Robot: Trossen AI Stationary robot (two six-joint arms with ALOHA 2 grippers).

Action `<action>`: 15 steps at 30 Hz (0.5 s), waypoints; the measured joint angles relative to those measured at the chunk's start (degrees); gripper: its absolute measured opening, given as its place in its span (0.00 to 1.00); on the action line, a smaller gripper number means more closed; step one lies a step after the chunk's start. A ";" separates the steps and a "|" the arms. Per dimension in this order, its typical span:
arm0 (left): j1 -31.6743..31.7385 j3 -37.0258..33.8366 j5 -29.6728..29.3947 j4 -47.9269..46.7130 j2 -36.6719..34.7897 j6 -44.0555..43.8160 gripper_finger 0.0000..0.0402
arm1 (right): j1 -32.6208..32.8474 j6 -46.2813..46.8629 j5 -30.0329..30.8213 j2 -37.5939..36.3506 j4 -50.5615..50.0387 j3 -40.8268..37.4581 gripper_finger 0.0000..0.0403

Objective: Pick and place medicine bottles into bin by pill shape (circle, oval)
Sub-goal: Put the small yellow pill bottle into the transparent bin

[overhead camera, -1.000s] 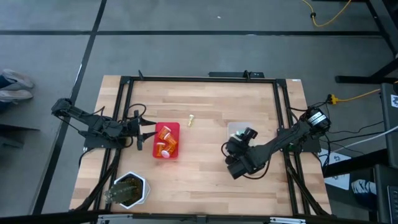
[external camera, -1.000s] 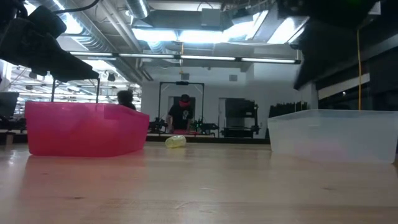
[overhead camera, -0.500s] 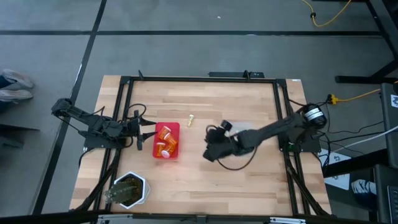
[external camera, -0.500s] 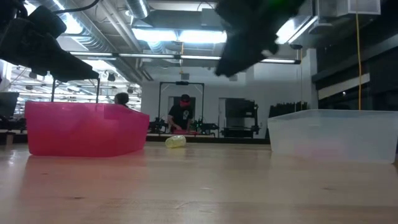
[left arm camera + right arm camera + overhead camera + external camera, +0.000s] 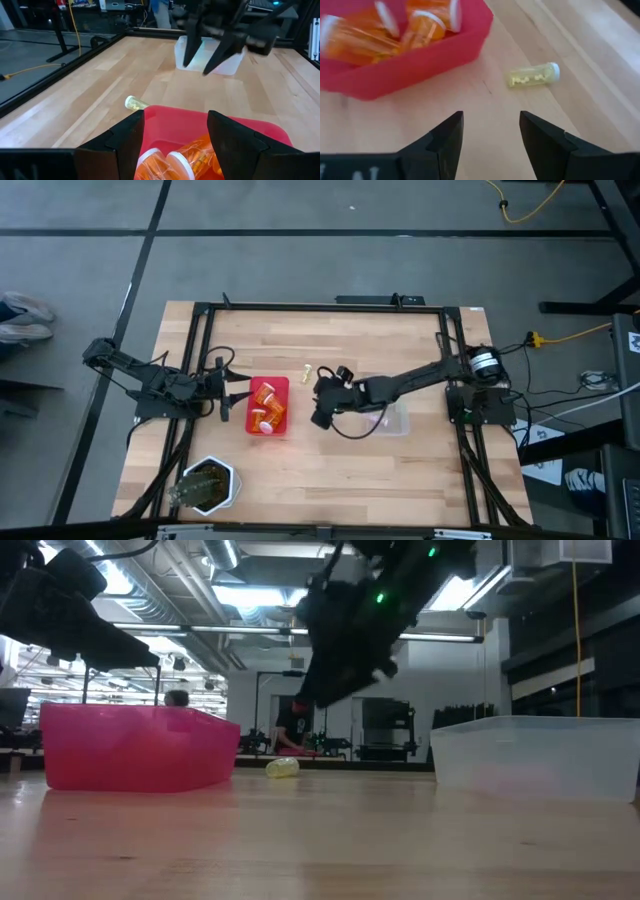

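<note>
Yellow-green clear vial (image 5: 534, 76) lies on desk (image 5: 340, 470); right hand (image 5: 320, 402) open above, nr pink bin (image 5: 283, 386).

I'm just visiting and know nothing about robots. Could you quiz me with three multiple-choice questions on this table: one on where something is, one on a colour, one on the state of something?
1. Where does the yellow-green vial lie?
A. In the pink bin
B. On the bare table, between the pink bin and the clear bin
C. In the white hexagonal pot

2. What colour is the bin that holds the orange bottles?
A. Pink
B. Blue
C. Black

3. How is the right gripper?
A. Shut on an orange bottle
B. Resting inside the clear bin
C. Open and empty, above the table near the yellow-green vial

Answers: 1 B, the high view shows it on wood beside the pink bin's corner. 2 A, its walls are pink in every view. 3 C, the right wrist view shows its fingers apart with nothing between them, the vial lying ahead. The left gripper waits at the pink bin.
</note>
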 joint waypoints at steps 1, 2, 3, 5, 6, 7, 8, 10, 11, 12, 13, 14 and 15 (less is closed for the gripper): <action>0.00 0.00 -0.02 0.02 0.00 0.00 0.53 | -0.41 0.06 -0.02 0.86 0.60 0.02 0.49; 0.00 0.00 -0.04 0.08 0.00 0.00 0.53 | -0.84 0.10 -0.07 1.65 0.45 0.02 0.49; 0.00 0.00 -0.03 0.15 0.00 0.00 0.53 | -1.21 0.12 -0.04 2.46 0.93 0.02 0.49; 0.00 0.00 -0.05 0.18 0.00 0.00 0.53 | -1.83 0.10 -0.11 3.62 1.95 0.02 0.49; 0.00 0.00 -0.05 0.24 -0.02 0.00 0.53 | -2.14 0.06 -0.09 4.03 2.81 0.02 0.49; 0.00 0.00 -0.05 0.20 -0.01 0.02 0.53 | -2.41 0.04 -0.11 4.31 3.52 0.02 0.49; 0.00 0.00 -0.05 0.19 0.00 0.01 0.53 | -2.70 0.02 -0.10 4.65 3.95 0.02 0.49; 0.00 0.00 -0.05 0.20 0.00 0.00 0.53 | -3.21 -0.05 -0.13 4.91 4.71 0.01 0.49; 0.00 0.00 -0.05 0.20 0.00 0.00 0.53 | -3.44 -0.07 -0.17 4.90 5.00 0.00 0.49; 0.00 0.00 -0.05 0.22 0.00 0.00 0.53 | -3.74 -0.15 -0.58 4.88 5.45 0.00 0.49; 0.00 0.00 -0.05 0.20 0.00 0.00 0.53 | -4.05 -0.43 -1.49 4.84 5.71 0.00 0.49; 0.00 0.00 -0.05 0.20 0.00 0.00 0.53 | -4.39 -1.34 -2.45 4.84 6.08 0.00 0.49; 0.00 0.00 -0.05 0.20 0.00 0.00 0.53 | -4.74 -2.60 -3.97 4.85 6.69 0.00 0.49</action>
